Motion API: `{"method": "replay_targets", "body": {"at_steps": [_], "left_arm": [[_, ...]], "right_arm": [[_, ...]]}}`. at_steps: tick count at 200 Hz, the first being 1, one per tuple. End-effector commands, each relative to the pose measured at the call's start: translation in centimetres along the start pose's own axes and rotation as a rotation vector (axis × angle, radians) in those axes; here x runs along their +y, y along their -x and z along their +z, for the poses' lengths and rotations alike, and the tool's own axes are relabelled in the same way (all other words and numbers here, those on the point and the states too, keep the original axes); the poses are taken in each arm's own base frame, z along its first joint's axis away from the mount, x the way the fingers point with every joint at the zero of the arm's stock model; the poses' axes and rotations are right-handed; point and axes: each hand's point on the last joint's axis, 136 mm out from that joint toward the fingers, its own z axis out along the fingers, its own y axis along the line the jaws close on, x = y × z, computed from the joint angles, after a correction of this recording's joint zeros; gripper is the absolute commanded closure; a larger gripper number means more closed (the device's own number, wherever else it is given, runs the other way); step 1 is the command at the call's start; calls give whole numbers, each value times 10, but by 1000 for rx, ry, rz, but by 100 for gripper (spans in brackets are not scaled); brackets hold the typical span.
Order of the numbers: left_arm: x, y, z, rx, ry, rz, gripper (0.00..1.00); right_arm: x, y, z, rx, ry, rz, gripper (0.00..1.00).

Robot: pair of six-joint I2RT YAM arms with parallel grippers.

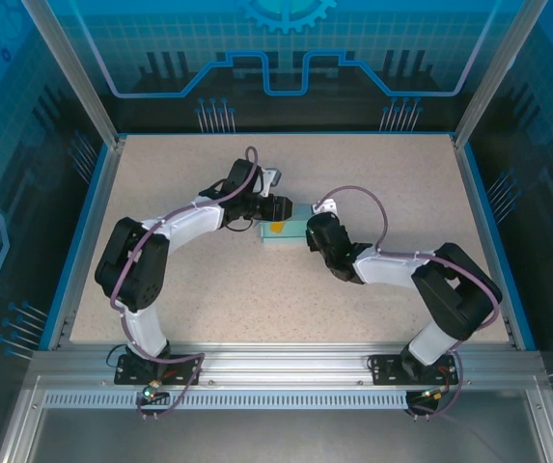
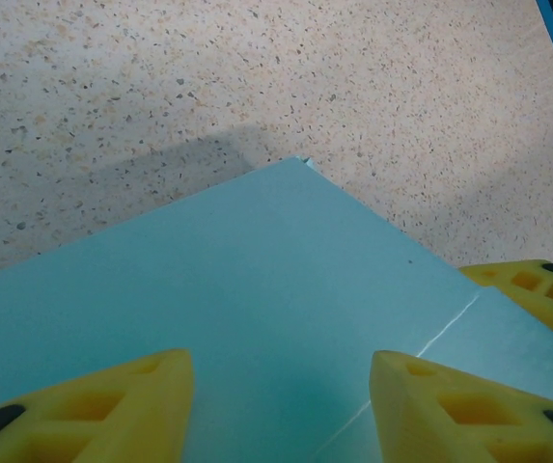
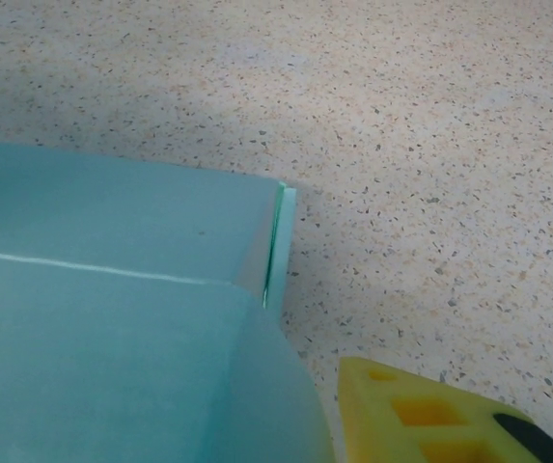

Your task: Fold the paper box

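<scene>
The paper box [image 1: 286,235] is a light teal card, folded flat-sided, lying mid-table between both arms. My left gripper [image 1: 276,225] reaches over it from the left. In the left wrist view its yellow fingers [image 2: 112,405] stand apart just above the box top [image 2: 257,270], so the left gripper [image 2: 281,362] is open with nothing between its fingers. My right gripper [image 1: 308,234] is at the box's right end. One right finger [image 3: 430,420] stands off the box corner [image 3: 112,309] with a gap of table showing; the other is hidden behind the card. A right finger [image 2: 537,294] lies against the box's far side.
The speckled beige table [image 1: 401,183] has a raised blue rim [image 1: 483,222] on its sides and metal posts at the back corners. Bare table lies all round the box. An aluminium rail [image 1: 276,362] runs along the near edge by the arm bases.
</scene>
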Motion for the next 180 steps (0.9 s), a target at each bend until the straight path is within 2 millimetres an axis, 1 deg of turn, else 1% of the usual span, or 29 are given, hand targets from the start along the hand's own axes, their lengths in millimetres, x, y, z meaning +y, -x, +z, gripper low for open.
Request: {"method": "replay_targets", "body": {"at_steps": [1, 16, 35, 48, 65, 89, 105, 110, 111, 115, 140, 159, 180], "left_arm": [[4, -8, 3, 19, 7, -15, 47], [4, -8, 3, 19, 7, -18, 47], [4, -9, 4, 18, 5, -18, 47], [4, -9, 5, 17, 6, -19, 47], [4, -9, 5, 11, 3, -22, 47], [4, -9, 5, 5, 5, -22, 47], [5, -9, 5, 4, 8, -23, 47], [4, -8, 5, 2, 7, -24, 47], [5, -9, 5, 3, 8, -26, 47], [5, -9, 5, 2, 8, -26, 47], [5, -9, 5, 1, 9, -30, 47], [6, -10, 5, 3, 12, -32, 47], [6, -10, 5, 3, 10, -36, 47]], "right_arm": [[3, -12, -15, 43, 43, -37, 62], [4, -13, -26, 58, 77, -50, 61], [4, -8, -44, 74, 122, -67, 59], [6, 0, -57, 71, 161, -80, 57], [9, 12, -69, 76, 206, -85, 55], [13, 29, -75, 86, 263, -76, 53], [13, 40, -70, 102, 294, -59, 51], [11, 36, -66, 125, 297, -56, 51], [12, 45, -66, 111, 304, -49, 51], [13, 48, -65, 112, 313, -45, 51], [7, 59, -41, 170, 357, 29, 49], [5, 58, -22, 241, 383, 66, 48], [6, 50, -3, 307, 388, 82, 48]]}}
